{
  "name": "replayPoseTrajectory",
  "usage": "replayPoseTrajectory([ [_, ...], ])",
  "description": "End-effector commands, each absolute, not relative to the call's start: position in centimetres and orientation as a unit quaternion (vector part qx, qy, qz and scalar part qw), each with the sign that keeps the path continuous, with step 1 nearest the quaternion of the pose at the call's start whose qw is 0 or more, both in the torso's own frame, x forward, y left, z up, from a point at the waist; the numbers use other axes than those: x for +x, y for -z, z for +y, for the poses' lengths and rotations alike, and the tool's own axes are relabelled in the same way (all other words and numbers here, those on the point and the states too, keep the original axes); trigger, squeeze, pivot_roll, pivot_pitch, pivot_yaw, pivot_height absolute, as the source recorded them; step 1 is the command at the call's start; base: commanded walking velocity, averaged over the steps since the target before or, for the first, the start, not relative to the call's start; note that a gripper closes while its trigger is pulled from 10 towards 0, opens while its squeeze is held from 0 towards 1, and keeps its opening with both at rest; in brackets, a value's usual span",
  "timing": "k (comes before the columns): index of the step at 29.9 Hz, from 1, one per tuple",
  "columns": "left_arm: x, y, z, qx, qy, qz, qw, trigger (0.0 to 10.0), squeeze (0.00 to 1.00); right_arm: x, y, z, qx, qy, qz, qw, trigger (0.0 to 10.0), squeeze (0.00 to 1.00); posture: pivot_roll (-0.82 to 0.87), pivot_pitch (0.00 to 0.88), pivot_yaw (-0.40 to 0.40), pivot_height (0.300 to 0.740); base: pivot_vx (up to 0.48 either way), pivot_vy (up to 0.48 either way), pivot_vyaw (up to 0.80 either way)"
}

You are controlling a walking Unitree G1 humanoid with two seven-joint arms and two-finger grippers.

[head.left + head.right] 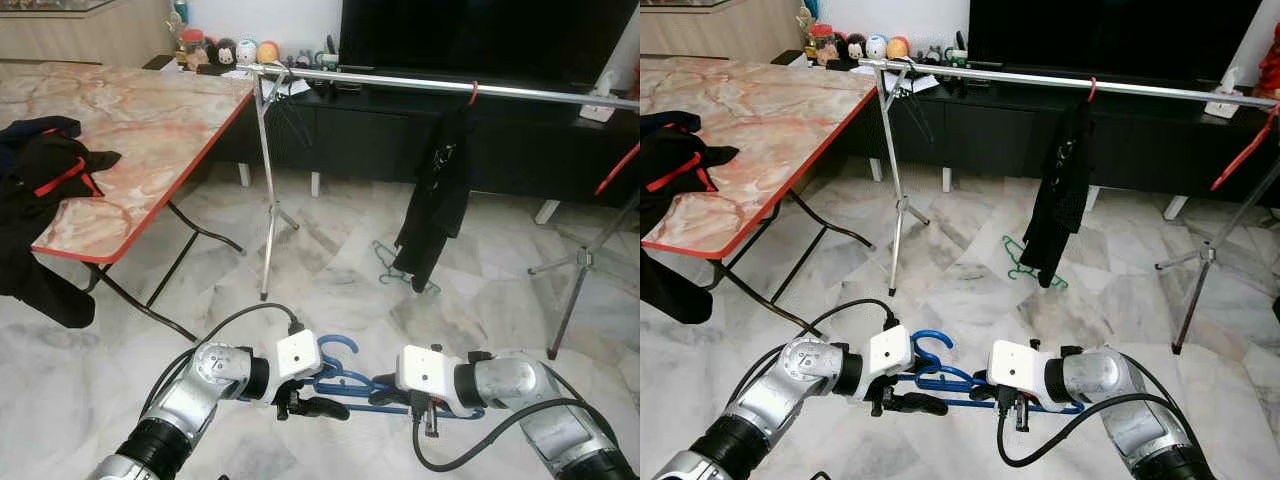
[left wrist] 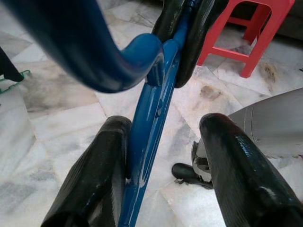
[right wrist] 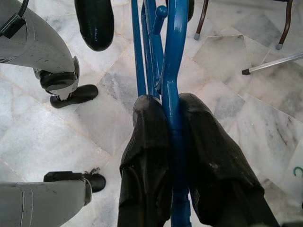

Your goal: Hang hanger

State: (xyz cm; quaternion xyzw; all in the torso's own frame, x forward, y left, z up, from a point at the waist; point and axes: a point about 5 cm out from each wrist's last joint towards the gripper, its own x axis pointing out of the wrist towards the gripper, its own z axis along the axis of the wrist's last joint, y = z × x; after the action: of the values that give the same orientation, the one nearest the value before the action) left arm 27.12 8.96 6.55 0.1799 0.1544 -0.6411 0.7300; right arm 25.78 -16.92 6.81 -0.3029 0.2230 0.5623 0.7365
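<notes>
Two grippers share the blue hanger (image 1: 345, 378): right gripper (image 3: 173, 142) pinching its bar, left gripper's (image 2: 156, 161) jaws spread around it, ready for the rail (image 1: 420, 85).

Silver arms, white wrist blocks, black cables, glossy black fingers (image 3: 144, 156).

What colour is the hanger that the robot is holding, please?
The hanger is blue, which shows best in the right wrist view.
</notes>
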Motion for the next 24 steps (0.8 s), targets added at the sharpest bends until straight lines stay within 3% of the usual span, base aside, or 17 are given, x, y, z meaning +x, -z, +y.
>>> replayPoseTrajectory([
  [1,26.96,-6.24,8.96,0.185,0.646,0.165,0.722,0.0,0.0,26.19,-7.85,-16.25,-0.311,-0.566,0.198,0.737,10.0,0.0,-0.05,0.0,0.004,0.74,0.0,0.0,0.0],
  [24,26.54,-6.7,9.36,0.172,0.665,0.167,0.707,0.0,0.0,26.73,-7.91,-15.83,-0.31,-0.564,0.192,0.741,10.0,0.0,-0.05,0.0,0.006,0.74,0.0,0.0,0.0],
])
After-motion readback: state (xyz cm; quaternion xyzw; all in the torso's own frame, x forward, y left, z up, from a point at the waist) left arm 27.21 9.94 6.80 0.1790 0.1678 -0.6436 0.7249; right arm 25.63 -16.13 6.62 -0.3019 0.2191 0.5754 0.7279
